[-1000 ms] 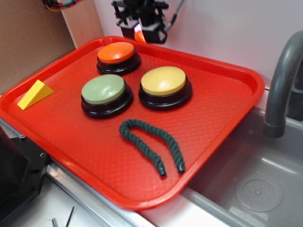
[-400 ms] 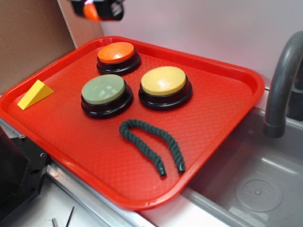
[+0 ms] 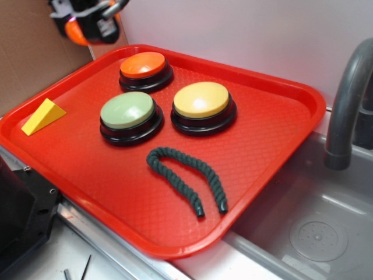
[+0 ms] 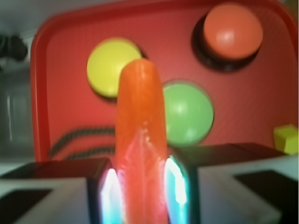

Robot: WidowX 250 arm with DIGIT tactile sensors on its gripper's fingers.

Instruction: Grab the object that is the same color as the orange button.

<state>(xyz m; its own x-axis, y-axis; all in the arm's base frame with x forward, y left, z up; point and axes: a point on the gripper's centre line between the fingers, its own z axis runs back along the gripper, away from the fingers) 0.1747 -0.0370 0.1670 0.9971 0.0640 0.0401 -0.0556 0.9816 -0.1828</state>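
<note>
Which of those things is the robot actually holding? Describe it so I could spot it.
Look above the far left corner of the red tray, where the gripper hangs. Clamped in it is a small orange plastic piece, long and rounded. It matches the orange button in color but is slimmer.

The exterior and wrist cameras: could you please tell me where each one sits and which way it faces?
Exterior: sits off the tray's front corner, raised, looking down and across it toward the wall; the gripper shows at the upper left.
Wrist: sits on the arm behind the gripper, looking down at the tray past the jaws shut on the orange piece.
Shared: orange button, yellow button, green button, rope, yellow wedge.
</note>
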